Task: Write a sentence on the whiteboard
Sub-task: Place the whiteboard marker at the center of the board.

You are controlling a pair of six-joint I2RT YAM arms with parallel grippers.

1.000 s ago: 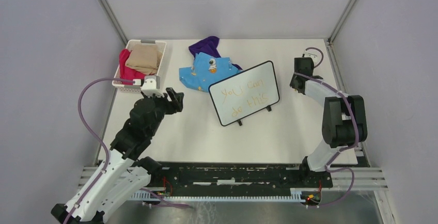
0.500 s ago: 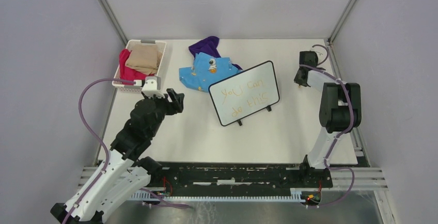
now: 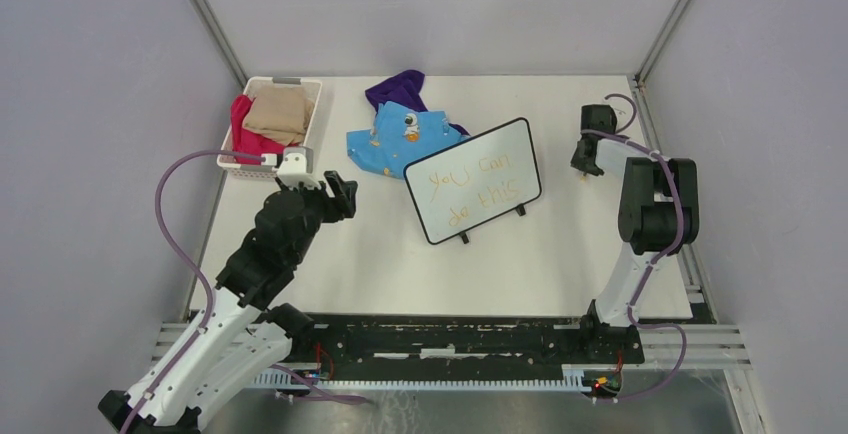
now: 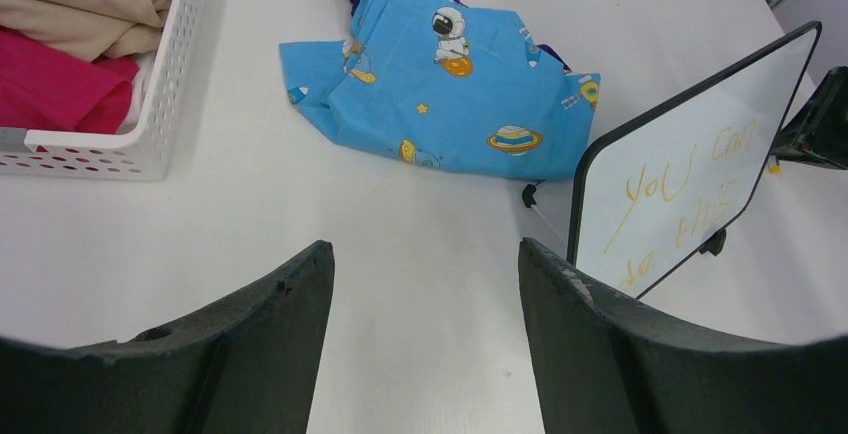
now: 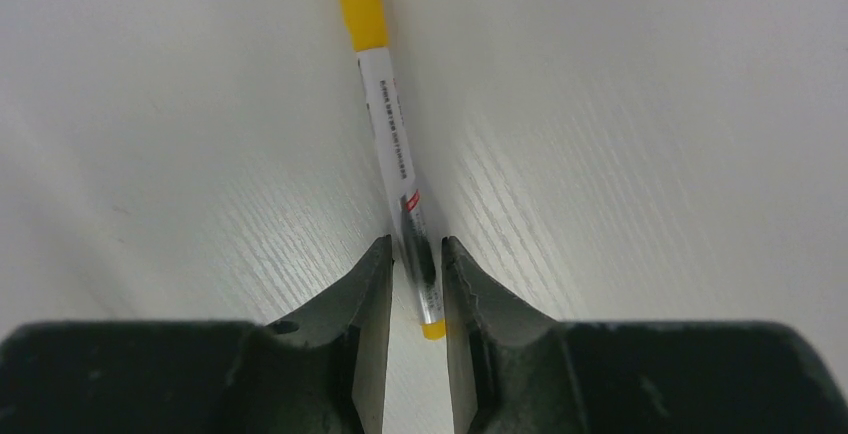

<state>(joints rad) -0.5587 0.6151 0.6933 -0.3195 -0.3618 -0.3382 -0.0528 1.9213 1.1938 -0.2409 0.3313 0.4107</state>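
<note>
Top external shows one whiteboard (image 3: 500, 159), one marker (image 5: 392, 144) between right jaws, grip unclear; left jaws spread.

We see a white worktop (image 3: 400, 264) boxed in by plain grey walls (image 3: 440, 4). Metal posts (image 3: 205, 14) run up both back corners.

The whiteboard (image 3: 510, 144), white with a thin black frame and rounded corners, stands skewed on small black feet between the left hand (image 3: 343, 194) and the right hand (image 3: 586, 168), apart from both. The sentence (image 3: 472, 189), in thin orange-yellow handwriting, reads "you can do this" in two lines.
</note>
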